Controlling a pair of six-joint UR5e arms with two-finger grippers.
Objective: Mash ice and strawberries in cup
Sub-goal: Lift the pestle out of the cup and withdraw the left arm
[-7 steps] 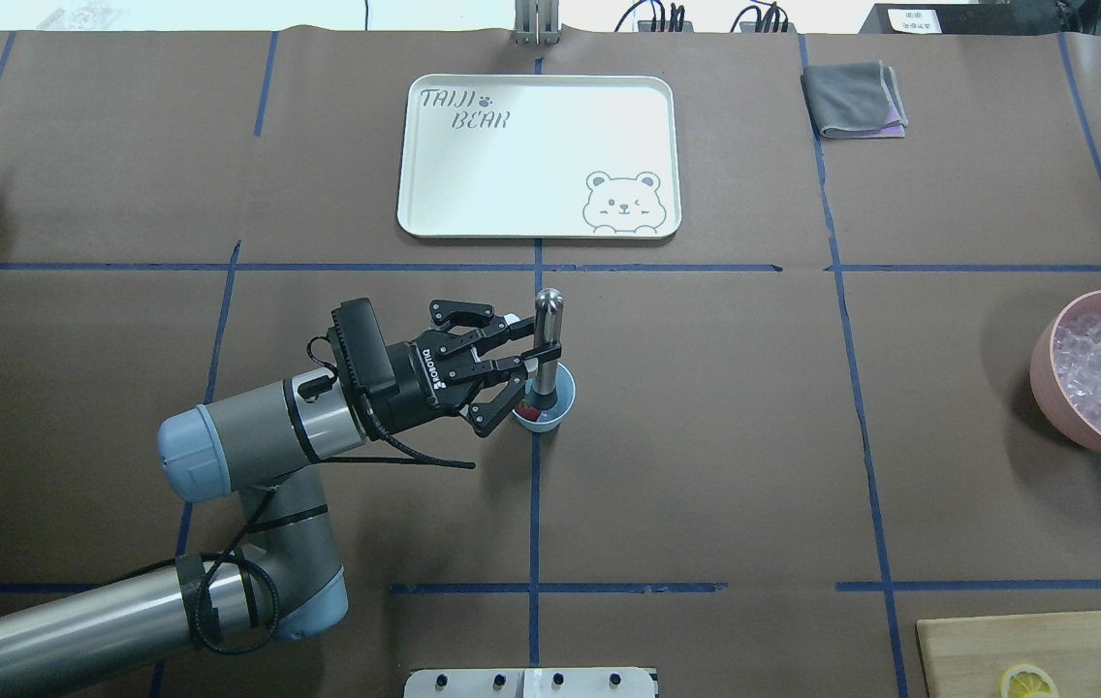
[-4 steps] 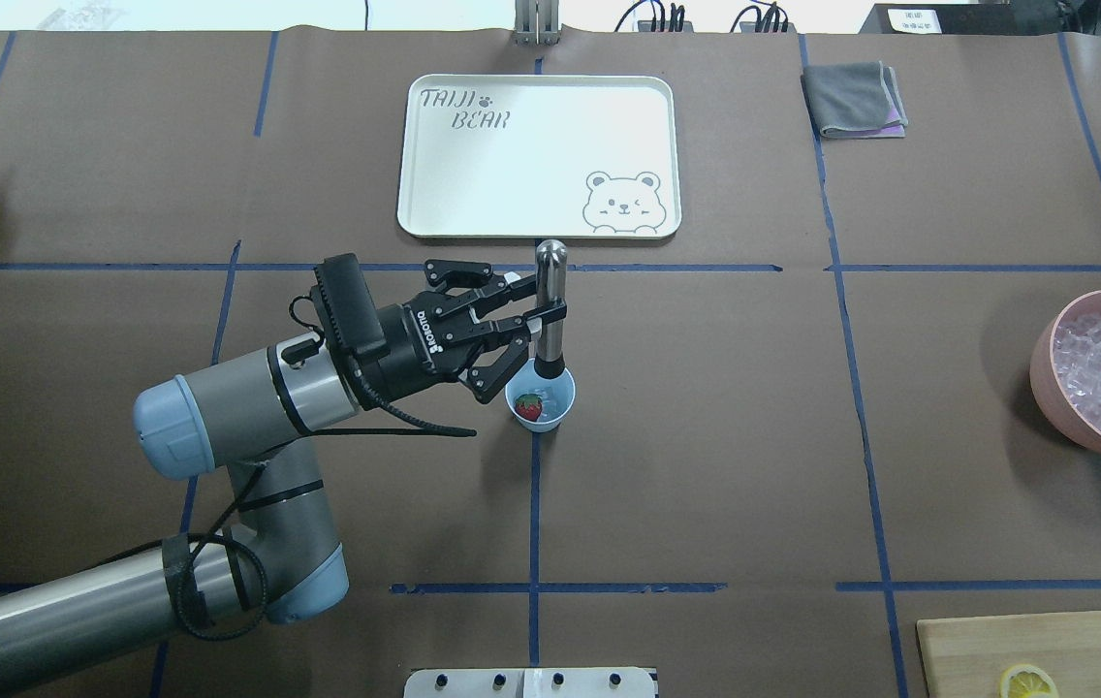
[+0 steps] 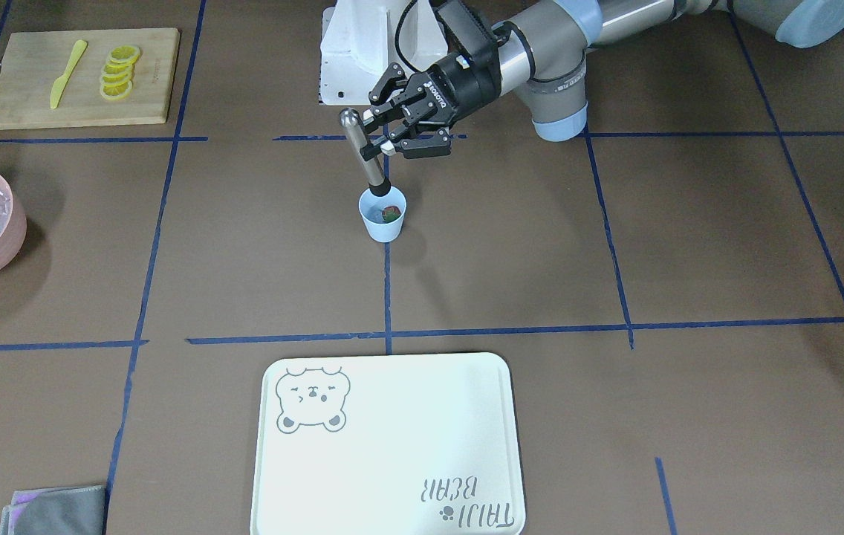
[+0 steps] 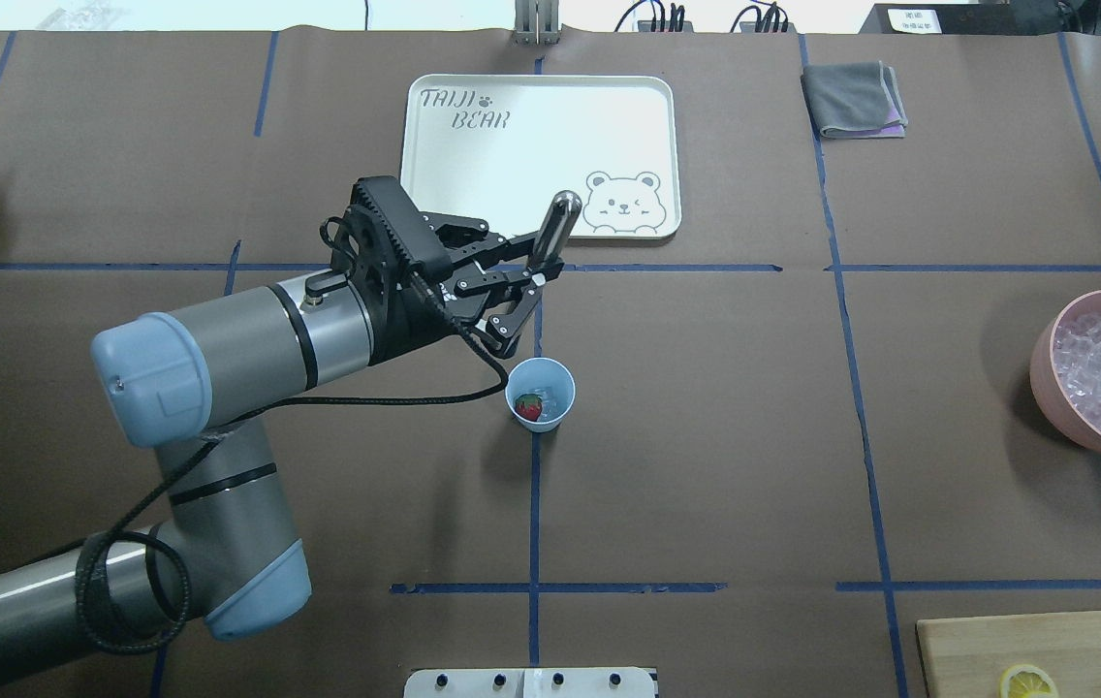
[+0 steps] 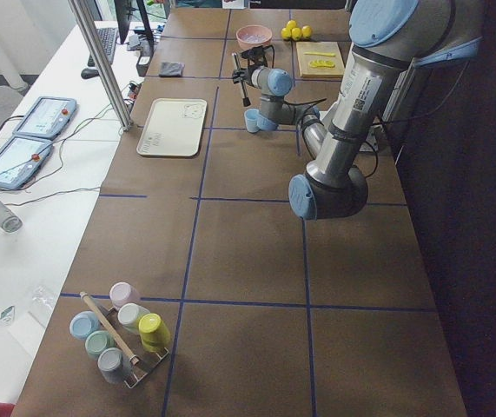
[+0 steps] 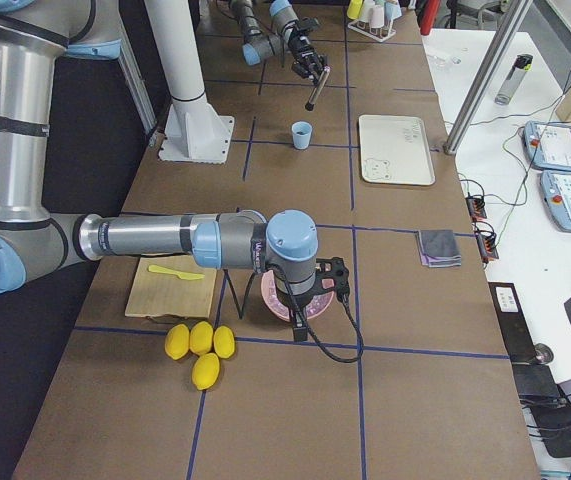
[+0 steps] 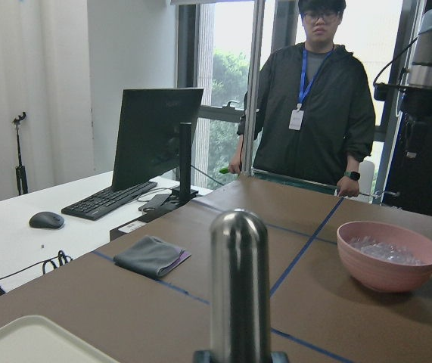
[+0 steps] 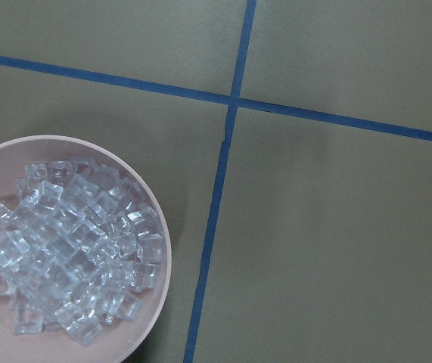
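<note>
**Cup** (image 4: 541, 393): small, light-blue plastic, tapered, upright on brown paper over a tape line.

**Strawberry** (image 4: 529, 407): red with a green top, lying in the cup on its left side. It looks whole (mashing unfinished, I judge).

**Ice** (image 4: 556, 394): clear cubes beside the berry.

**Pestle** (image 4: 550, 233): polished metal rod with a domed top and a dark foot. It is tilted, top leaning away from the robot toward the tray (image 4: 512, 174). The foot hangs above the cup's mouth, apart from it, and next I carry the pestle away from the cup.

**Left gripper** (image 4: 529, 281): pinching the pestle mid-shaft, by far the nearer.

**Right gripper** (image 6: 300, 318): over the pink bowl (image 4: 1045, 383), well apart. I cannot tell the set of its fingers.
</note>
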